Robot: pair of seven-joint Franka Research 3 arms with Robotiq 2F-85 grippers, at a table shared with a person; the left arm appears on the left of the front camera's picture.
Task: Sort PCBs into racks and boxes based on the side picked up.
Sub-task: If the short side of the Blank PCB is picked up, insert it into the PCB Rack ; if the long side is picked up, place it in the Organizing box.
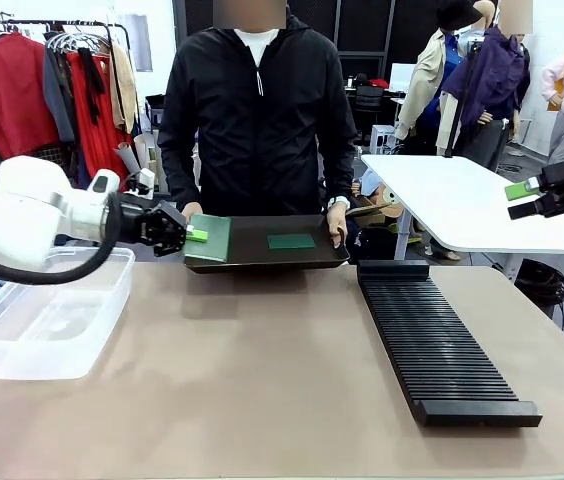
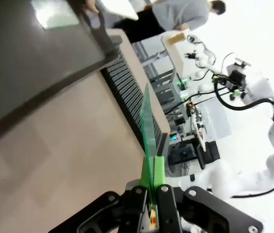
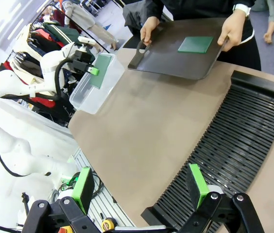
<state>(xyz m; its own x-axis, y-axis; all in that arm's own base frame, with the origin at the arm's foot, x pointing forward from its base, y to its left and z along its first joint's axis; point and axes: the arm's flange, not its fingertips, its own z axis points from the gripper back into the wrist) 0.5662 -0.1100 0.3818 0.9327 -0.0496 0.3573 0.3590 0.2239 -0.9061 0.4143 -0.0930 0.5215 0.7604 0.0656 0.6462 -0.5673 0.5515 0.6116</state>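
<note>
Left claw (image 1: 190, 235) is clenched tight on a PCB (image 1: 210, 238), pinching it by one edge between the green pads. The board hangs in the air near the left end of the black tray (image 1: 262, 262), just beside the person's hand (image 1: 191, 211). From the left wrist camera the held board stands edge-on, a thin green blade rising straight out of the fingertips (image 2: 159, 167), with bare tabletop (image 1: 242, 380) below it and the tray off to one side.

The person stands at the far side and holds the tray by both ends, the other hand (image 1: 337, 222) gripping its right end. A second PCB (image 1: 291, 241) lies flat on the tray, right of its middle, well apart from the one in the claw.

Over on the right, the right claw (image 3: 141, 187) is released, jaws spread wide with nothing between them. It hovers high above the near end of the rack (image 1: 432, 345). The rack is long, black and slotted, lying flat on the right half of the tabletop and running from the tray's right corner toward the robot's side. No board shows in the slots that can be seen.

The clear box (image 1: 52, 320) sits on the left edge of the tabletop, under the left arm, with nothing visible inside it. The held board sits nearer the tray than the box in the front view.
</note>
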